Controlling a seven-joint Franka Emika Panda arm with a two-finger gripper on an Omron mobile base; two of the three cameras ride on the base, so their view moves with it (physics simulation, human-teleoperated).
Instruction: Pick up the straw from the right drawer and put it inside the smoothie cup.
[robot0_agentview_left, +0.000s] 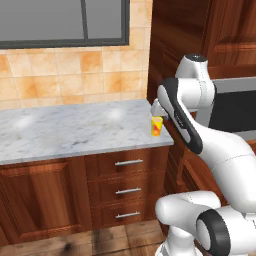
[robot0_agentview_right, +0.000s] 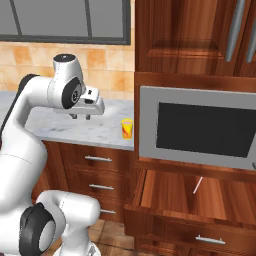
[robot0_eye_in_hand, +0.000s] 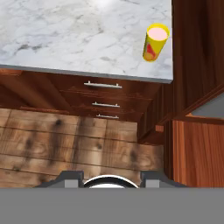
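Claw (robot0_agentview_right: 83, 116) over floor in front of worktop (robot0_agentview_right: 75, 131), empty, prongs partly apart. Straw (robot0_agentview_right: 197, 185) flat in open right drawer (robot0_agentview_right: 170, 192), right of and below smoothie cup (robot0_agentview_right: 127, 128). Risk: thin stick slipping the pinch, or arm clipping cup.

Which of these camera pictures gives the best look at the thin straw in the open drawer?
The right base view: the straw lies in plain sight as a pale slanted stick on the floor of the open right drawer, under the microwave. I cannot make out the straw in the left base view or the hand view.
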